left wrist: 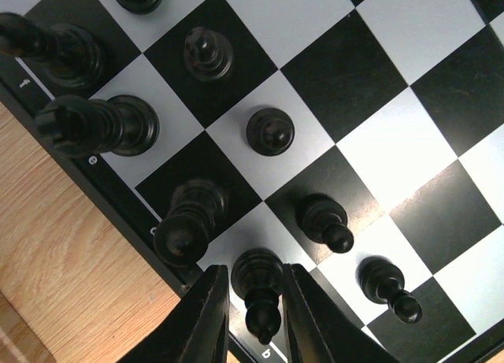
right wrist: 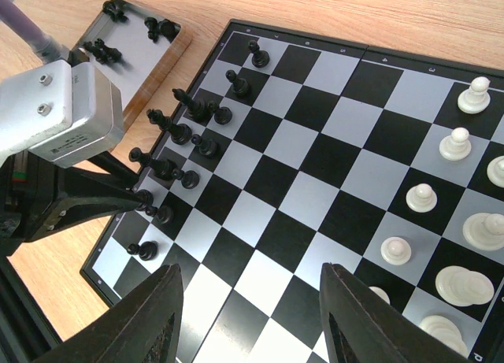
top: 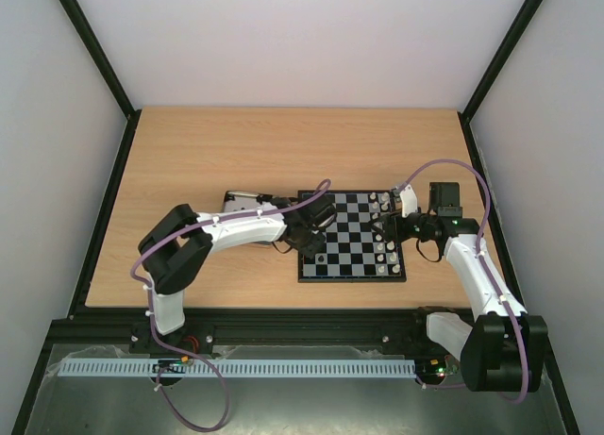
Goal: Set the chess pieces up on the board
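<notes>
Well over half done, judged by the layout: saw the black chess pieces [right wrist: 206, 146] standing in two part-filled rows along the left edge of the board [top: 354, 242], with a few more lying in the metal tray [right wrist: 146, 60] just beside that edge. Found the left gripper [left wrist: 256, 272] low at that same edge, fingers [left wrist: 209, 316] narrowly apart and flanking one black piece [left wrist: 260, 296] upright on an edge square; could not tell clamped from barely clear. Found the right gripper [right wrist: 252, 272] hovering above the board, fingers wide apart, holding nothing. Flagged tipping as main risk: almost no clearance either side of that piece, so any sideways drift on the way up likely to drag it over, or off the border onto the table [top: 236, 142]. Flagged the tall neighbour [left wrist: 185, 221] too, just beside the left finger, easy to clip. Noted both arms over one small board, hence some collision risk. Noted white pieces [right wrist: 461, 142] lined up on the opposite side. Logged the surface as flat pale wood laminate. Logged the room as a white-walled enclosure [top: 302, 39] with black frame posts.
</notes>
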